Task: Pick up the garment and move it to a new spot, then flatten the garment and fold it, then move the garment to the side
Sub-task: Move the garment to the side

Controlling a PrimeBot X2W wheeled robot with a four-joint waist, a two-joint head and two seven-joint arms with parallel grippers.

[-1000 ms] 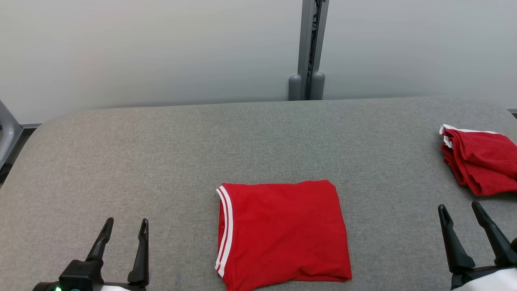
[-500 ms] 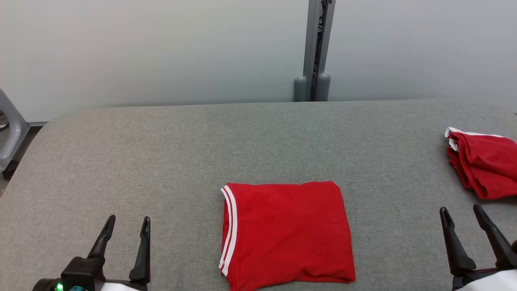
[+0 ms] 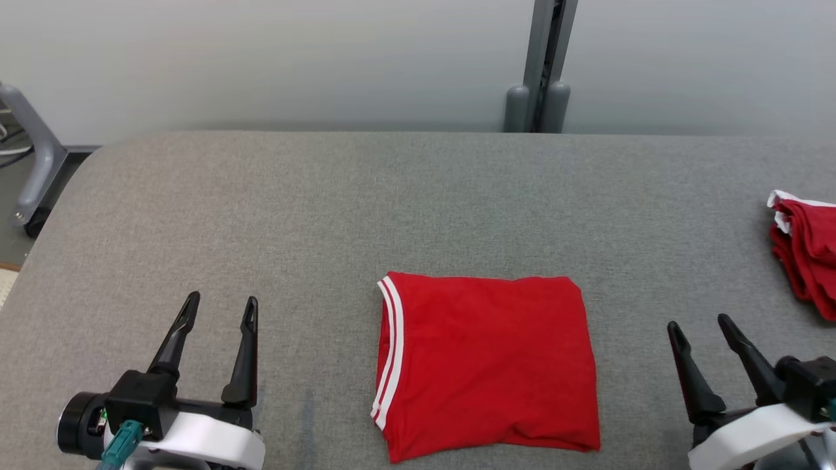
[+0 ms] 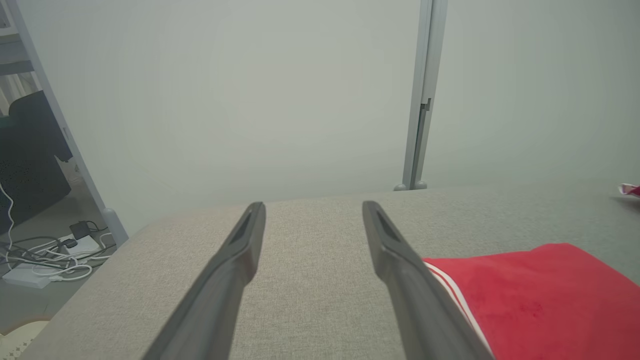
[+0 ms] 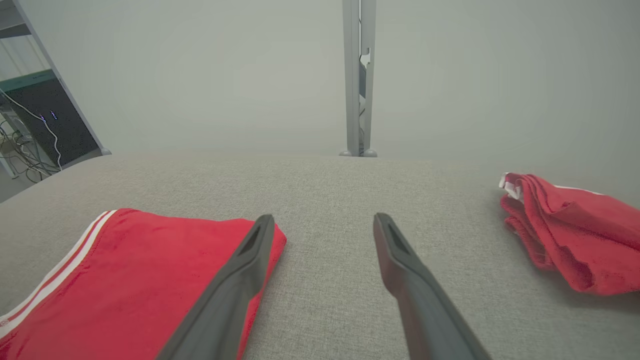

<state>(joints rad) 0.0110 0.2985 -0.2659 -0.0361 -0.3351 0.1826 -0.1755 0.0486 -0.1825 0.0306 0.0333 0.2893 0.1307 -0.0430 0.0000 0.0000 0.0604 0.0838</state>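
Observation:
A red garment [image 3: 488, 364] with two white stripes along its left edge lies folded in a flat square on the grey table [image 3: 366, 202], near the front middle. Off to its left my left gripper [image 3: 221, 307] hangs open and holds nothing. On the other side, my right gripper [image 3: 700, 328] is open too, apart from the cloth. In the left wrist view the garment [image 4: 540, 295] lies right of my gripper [image 4: 311, 210]. In the right wrist view the garment [image 5: 125, 280] lies to the left, its corner behind the left finger of my gripper [image 5: 324, 225].
A second red garment [image 3: 806, 254] lies bunched at the table's right edge, and in the right wrist view this bunched cloth [image 5: 570, 237] is at the right. A grey post [image 3: 545, 65] stands behind the table. A rolling stand [image 3: 36, 156] and cables [image 4: 45, 255] are off the left end.
The head camera has turned left and tilted, so the table and the cloths in view shifted right. Both grippers stay open and sit a little higher in view; the garment has not moved on the table.

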